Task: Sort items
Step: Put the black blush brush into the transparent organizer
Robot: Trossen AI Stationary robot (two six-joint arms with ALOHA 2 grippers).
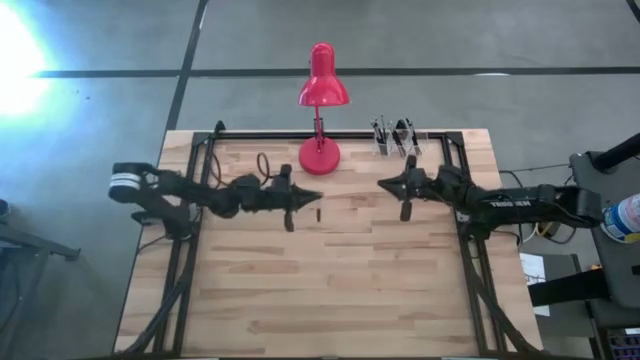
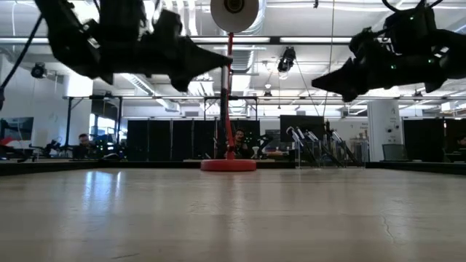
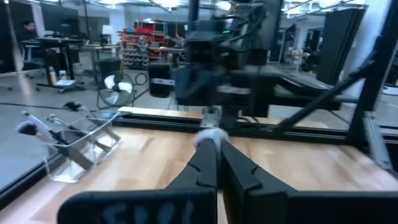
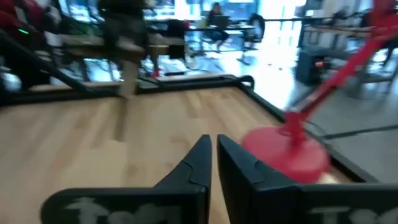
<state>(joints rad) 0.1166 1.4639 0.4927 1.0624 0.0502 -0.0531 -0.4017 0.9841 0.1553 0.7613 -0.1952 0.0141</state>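
Could lose the brush (image 3: 210, 135) pinched in the clenched left gripper (image 3: 214, 149), pale tuft showing right at the fingertips, up off the table (image 1: 330, 290) near its middle and just in front of the red lamp (image 1: 322, 90): thin handle, narrow purchase, so likely to swivel or slip out on any quick swing. Could also clip the right gripper (image 1: 388, 185), hovering close opposite with fingers drawn almost together on nothing (tips facing, near, not touching), on any forward reach by either arm. Might knock the lamp base on a swing toward the back edge, or topple the clear holder (image 1: 398, 137) at the back right, home of the remaining brushes (image 1: 392, 130), by coming in too low. Hard to judge the load from above: only a small dark sliver by the left tips. From the left wrist, by contrast, plain enough: the tuft between the closed fingers, plus the holder off to one side with brushes leaning in it. From table height, both grippers well above the wood, a gap not tellable from overhead. From the right wrist, only the lamp base close by and the other arm blurred beyond; no brush to be made out there for certain.
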